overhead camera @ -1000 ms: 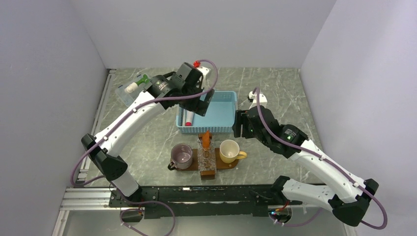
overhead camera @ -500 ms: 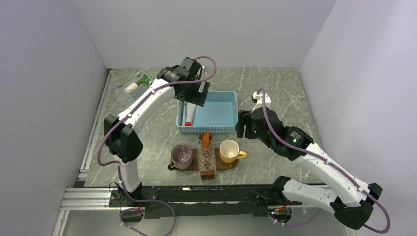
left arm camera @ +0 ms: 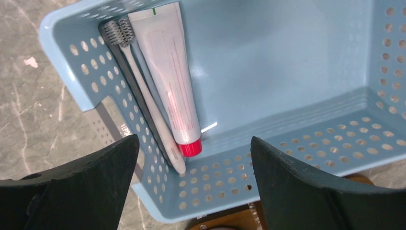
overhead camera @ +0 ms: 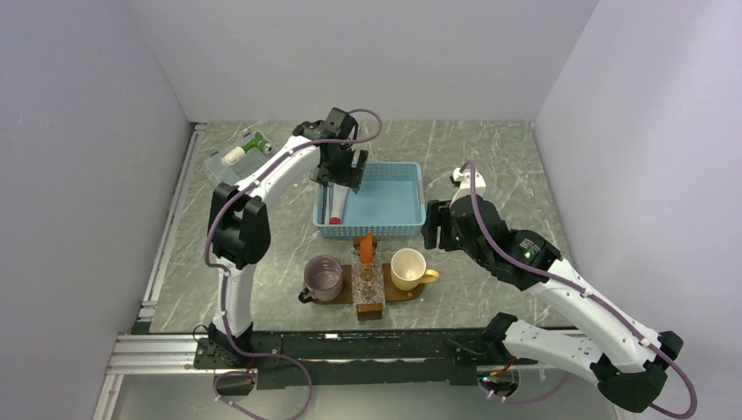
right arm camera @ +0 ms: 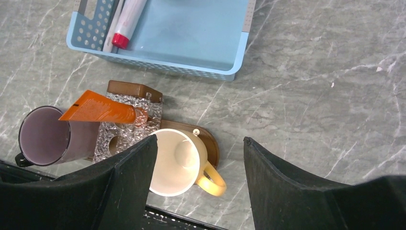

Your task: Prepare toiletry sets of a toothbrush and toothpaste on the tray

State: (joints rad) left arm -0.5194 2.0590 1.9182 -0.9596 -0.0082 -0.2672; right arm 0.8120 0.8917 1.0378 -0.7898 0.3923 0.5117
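Orange toothpaste [right arm camera: 100, 109] tilted over brown tray [right arm camera: 210, 143]

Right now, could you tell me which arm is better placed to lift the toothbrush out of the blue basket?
Left. The left hand, open, hovers above the toothbrush lying along the basket wall; the right hand hangs behind and to the right of the yellow cup.

I count two toothpaste tubes, a white toothpaste tube [left arm camera: 170, 81] and an orange toothpaste tube [right arm camera: 103, 111]. There are two toothbrushes, a white-handled toothbrush [left arm camera: 151, 108] and a grey toothbrush [left arm camera: 111, 32]. Two mugs stand there, a purple mug [right arm camera: 48, 136] and a cream mug [right arm camera: 179, 163]. There is one blue basket [left arm camera: 311, 143] and one brown tray [right arm camera: 210, 143].
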